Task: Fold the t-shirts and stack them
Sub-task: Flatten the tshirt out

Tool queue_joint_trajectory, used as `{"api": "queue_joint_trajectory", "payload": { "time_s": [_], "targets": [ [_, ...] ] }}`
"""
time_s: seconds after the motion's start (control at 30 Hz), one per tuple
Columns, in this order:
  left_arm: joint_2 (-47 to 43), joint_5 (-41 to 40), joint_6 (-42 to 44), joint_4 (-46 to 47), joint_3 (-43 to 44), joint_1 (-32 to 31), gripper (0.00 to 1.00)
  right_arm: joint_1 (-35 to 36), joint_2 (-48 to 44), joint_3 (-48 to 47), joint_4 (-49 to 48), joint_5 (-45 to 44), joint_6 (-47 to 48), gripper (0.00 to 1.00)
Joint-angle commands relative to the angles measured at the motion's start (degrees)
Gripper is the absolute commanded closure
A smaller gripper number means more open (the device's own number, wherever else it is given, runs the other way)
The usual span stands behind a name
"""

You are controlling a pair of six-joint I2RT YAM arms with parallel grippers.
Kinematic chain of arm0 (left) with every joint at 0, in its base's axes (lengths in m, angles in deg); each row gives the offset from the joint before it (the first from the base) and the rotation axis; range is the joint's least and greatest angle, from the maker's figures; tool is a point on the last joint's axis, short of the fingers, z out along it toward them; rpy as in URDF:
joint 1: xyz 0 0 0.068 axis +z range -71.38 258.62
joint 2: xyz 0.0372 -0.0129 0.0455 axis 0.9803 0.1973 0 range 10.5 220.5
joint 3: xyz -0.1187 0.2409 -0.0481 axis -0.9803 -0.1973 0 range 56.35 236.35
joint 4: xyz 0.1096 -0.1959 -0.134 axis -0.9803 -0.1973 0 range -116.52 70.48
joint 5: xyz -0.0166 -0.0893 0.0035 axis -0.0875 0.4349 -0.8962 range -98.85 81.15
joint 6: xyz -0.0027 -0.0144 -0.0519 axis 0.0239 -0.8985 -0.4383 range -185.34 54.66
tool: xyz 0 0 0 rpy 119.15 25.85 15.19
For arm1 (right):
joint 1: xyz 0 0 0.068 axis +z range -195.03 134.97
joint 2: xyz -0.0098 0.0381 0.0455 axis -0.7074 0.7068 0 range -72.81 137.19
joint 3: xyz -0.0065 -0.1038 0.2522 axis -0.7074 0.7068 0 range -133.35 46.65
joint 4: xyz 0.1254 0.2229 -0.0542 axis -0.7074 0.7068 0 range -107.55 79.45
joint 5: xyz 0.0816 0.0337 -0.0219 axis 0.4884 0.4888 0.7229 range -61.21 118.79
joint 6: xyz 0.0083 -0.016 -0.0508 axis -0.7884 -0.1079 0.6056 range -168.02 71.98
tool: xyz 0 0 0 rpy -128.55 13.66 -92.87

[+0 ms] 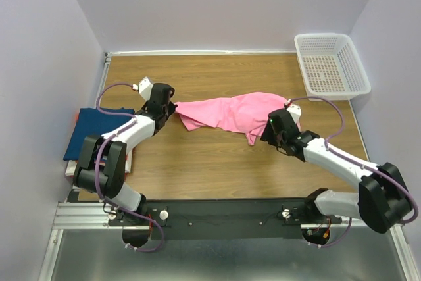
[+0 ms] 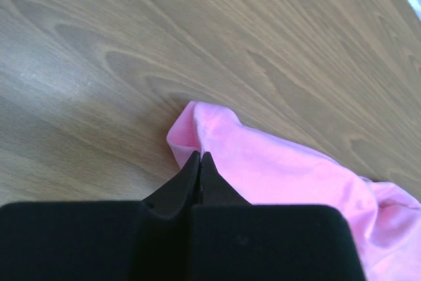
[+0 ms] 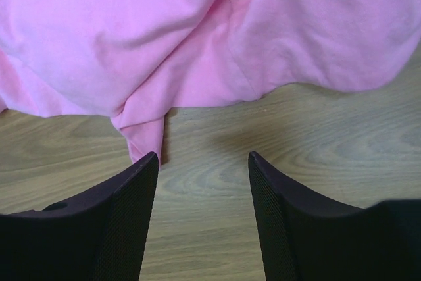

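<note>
The bright pink t-shirt (image 1: 230, 113) lies crumpled and stretched sideways across the middle of the wooden table. My left gripper (image 1: 173, 111) is at its left end; in the left wrist view its jaws (image 2: 199, 156) are closed with the tips pinching the folded edge of the pink cloth (image 2: 283, 172). My right gripper (image 1: 271, 133) is at the shirt's lower right edge. In the right wrist view it (image 3: 204, 157) is open and empty over bare wood, with a hanging tail of the pink shirt (image 3: 141, 133) by its left fingertip. A folded dark blue t-shirt (image 1: 95, 129) lies at the table's left edge.
A white plastic mesh basket (image 1: 332, 64) stands at the back right corner. A sliver of red cloth (image 1: 74, 118) shows under the blue shirt. Walls close in the table on the left, back and right.
</note>
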Motion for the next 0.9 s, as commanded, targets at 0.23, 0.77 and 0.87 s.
{"api": "queue_joint_trajectory", "payload": {
  "time_s": [0.23, 0.77, 0.87],
  "targets": [
    [-3.0, 0.1, 1.1, 0.2, -1.6, 0.4, 1.0, 4.2, 9.9, -5.8, -4.8, 2.5, 1.2, 0.36],
    [-4.0, 0.5, 1.7, 0.0, -1.3, 0.5, 1.0, 7.2, 19.2, -8.2, -5.4, -3.6, -1.7, 0.74],
    [-4.9, 0.6, 1.9, -0.3, -1.1, 0.4, 1.0, 7.2, 18.1, -10.2, -5.4, -4.0, -1.0, 0.92]
  ]
}}
